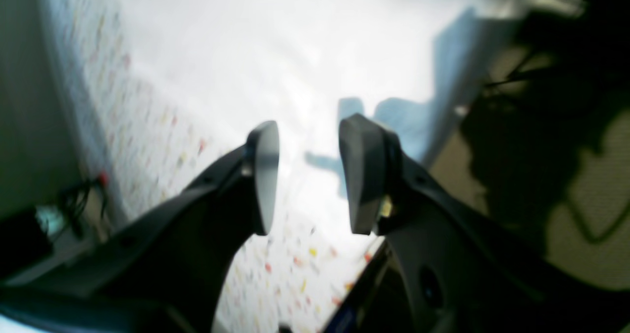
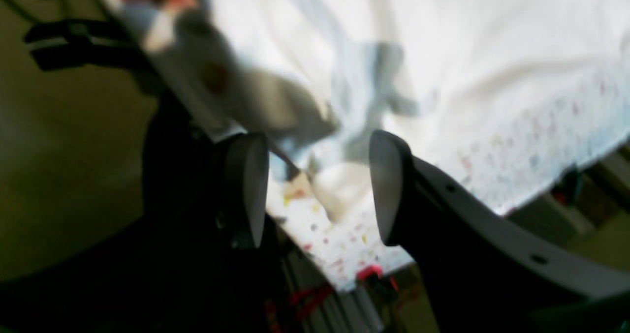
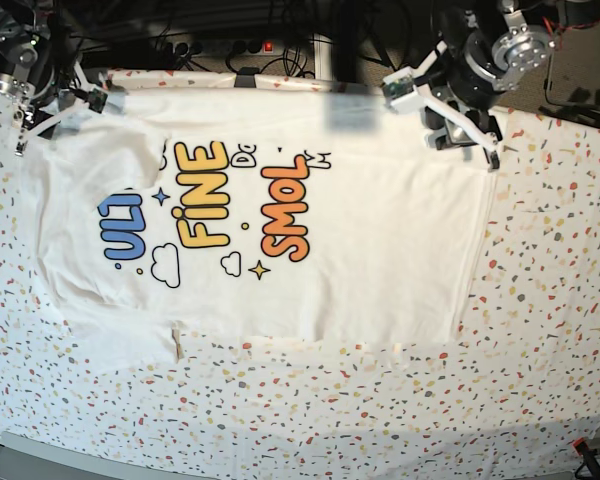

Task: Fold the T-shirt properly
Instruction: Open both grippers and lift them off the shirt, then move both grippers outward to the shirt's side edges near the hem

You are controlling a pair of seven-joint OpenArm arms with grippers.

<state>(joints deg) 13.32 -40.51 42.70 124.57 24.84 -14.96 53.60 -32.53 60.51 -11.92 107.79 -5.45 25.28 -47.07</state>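
The white T-shirt (image 3: 400, 240) lies partly folded on the table, print side up, with "FINE" and "SMOL" reading sideways. My left gripper (image 3: 468, 135) hovers over the shirt's far right corner. In the left wrist view it (image 1: 311, 126) stands open with nothing between its fingers, above the white cloth (image 1: 295, 52). My right gripper (image 3: 55, 110) is over the shirt's far left corner. It (image 2: 317, 138) is open too, with the shirt (image 2: 467, 52) and the table's corner below it. Both wrist views are blurred.
The speckled tablecloth (image 3: 540, 350) covers the table around the shirt, widest at the front and right. Cables and a power strip (image 3: 230, 48) lie behind the far edge. A red clamp (image 3: 585, 446) holds the front right corner. A sleeve sticks out of the shirt's near edge (image 3: 177, 343).
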